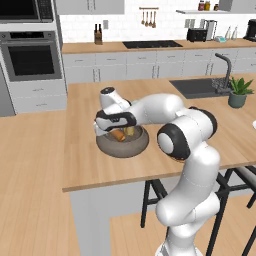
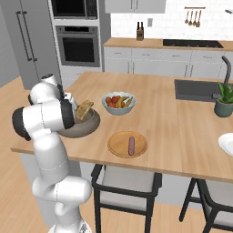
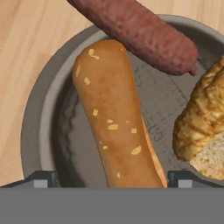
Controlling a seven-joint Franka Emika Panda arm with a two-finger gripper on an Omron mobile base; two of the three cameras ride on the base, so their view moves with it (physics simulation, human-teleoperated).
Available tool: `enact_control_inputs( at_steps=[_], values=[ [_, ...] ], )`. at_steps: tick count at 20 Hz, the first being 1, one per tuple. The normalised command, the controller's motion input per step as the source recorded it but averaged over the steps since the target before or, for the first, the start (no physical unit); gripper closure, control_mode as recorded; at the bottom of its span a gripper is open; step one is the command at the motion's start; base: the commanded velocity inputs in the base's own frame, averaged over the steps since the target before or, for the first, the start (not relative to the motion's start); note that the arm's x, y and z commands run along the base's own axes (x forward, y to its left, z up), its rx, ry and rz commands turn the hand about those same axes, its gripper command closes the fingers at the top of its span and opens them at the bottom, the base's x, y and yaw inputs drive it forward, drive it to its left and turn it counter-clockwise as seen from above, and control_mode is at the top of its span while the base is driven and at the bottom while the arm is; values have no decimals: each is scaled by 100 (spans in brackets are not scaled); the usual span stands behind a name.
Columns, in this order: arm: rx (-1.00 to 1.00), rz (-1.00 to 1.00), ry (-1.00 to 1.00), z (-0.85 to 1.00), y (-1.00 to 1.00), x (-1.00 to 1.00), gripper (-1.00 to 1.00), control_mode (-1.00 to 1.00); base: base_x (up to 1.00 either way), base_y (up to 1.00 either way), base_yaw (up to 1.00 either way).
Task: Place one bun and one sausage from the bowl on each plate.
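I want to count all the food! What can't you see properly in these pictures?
- Left base view: the arm hides much of the grey bowl, so its food can't be counted.
- Right base view: the white plate is cut by the right edge; what's on it is unknown. The arm covers part of the bowl.
- Hand view: the sausage and crusty bun run past the edges; the fingers barely peek in.
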Motion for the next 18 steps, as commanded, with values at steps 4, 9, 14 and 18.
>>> enact_control_inputs(
  at_steps=[4, 9, 14, 18],
  values=[
    [0, 0, 0, -9, 1, 0, -100, -100, 0, 0, 0],
    [0, 0, 0, -35, 0, 0, -100, -100, 0, 0, 0],
    [0, 0, 0, -41, 0, 0, -100, -100, 0, 0, 0],
    [-4, -2, 0, -14, -31, 2, -100, -100, 0, 0, 0]
  ],
)
